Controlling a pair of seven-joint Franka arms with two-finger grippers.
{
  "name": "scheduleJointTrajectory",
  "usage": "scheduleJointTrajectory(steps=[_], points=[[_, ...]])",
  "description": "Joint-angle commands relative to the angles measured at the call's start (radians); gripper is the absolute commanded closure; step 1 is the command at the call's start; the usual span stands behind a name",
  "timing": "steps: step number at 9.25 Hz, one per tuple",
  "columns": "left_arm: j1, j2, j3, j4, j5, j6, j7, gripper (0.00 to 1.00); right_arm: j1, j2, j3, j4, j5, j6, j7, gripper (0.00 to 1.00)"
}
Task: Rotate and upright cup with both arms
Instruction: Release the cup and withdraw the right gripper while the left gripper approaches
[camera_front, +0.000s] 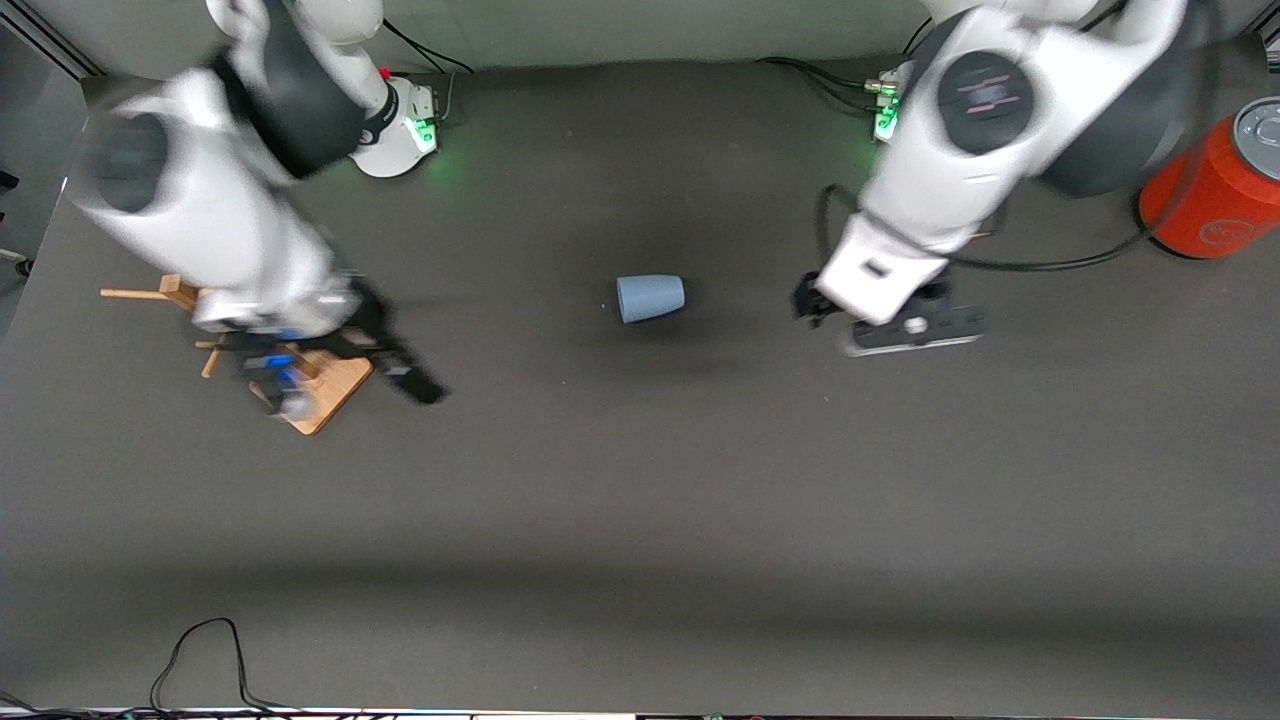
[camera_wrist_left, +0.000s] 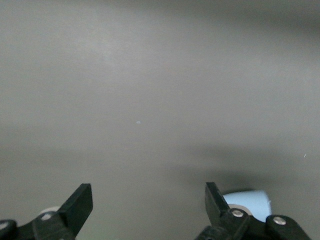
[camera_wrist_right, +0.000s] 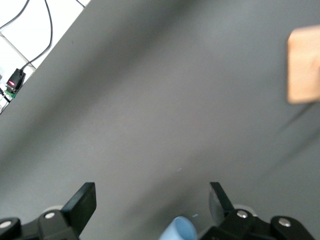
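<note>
Hanging above the table (camera_front: 640, 520) with its two black fingers spread wide apart and nothing between them, the left gripper (camera_front: 815, 305) is over the bare mat toward the left arm's end, beside the cup (camera_front: 650, 298). In the left wrist view the fingers (camera_wrist_left: 75, 206) frame empty grey surface, and a corner of the light-blue cup (camera_wrist_left: 249, 201) shows just next to one finger. So the hand seems placed to come at the cup from the side, not yet around it.

The right gripper (camera_front: 415, 378) is over the mat at the right arm's end, next to the wooden rack (camera_front: 320, 385), also with fingers (camera_wrist_right: 80, 202) well apart and empty. In the right wrist view a small part of the cup (camera_wrist_right: 179, 230) shows between them.

The cup lies on its side near the middle of the table, a little closer to the edge where the bases stand than to the front edge. Its narrow closed end points toward the left arm's end and its wide mouth toward the right arm's end. I judge it lies so that each arm can take one end.

Around the cup there is much free room on all sides. The orange-red can (camera_front: 1215, 190) stands at the corner by the left arm's base, well apart, and the rack is near the edge at the right arm's end.
</note>
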Motion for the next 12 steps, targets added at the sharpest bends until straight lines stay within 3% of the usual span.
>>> scheduleJointTrajectory(steps=[1, 3, 6, 12], points=[[-0.200, 0.290, 0.008, 0.308, 0.117, -0.089, -0.269, 0.00, 0.021, -0.137, -0.164, -0.083, 0.058, -0.063, -0.351, 0.00], [-0.344, 0.469, 0.027, 0.459, 0.200, -0.106, -0.362, 0.00, 0.038, -0.255, -0.292, -0.201, 0.058, -0.071, -0.610, 0.00], [-0.466, 0.579, 0.042, 0.452, 0.310, -0.108, -0.354, 0.00, 0.043, -0.360, -0.386, -0.316, 0.048, -0.065, -0.837, 0.00], [-0.566, 0.685, 0.033, 0.435, 0.331, -0.129, -0.270, 0.02, 0.041, -0.395, -0.389, -0.366, 0.015, -0.068, -0.927, 0.00]])
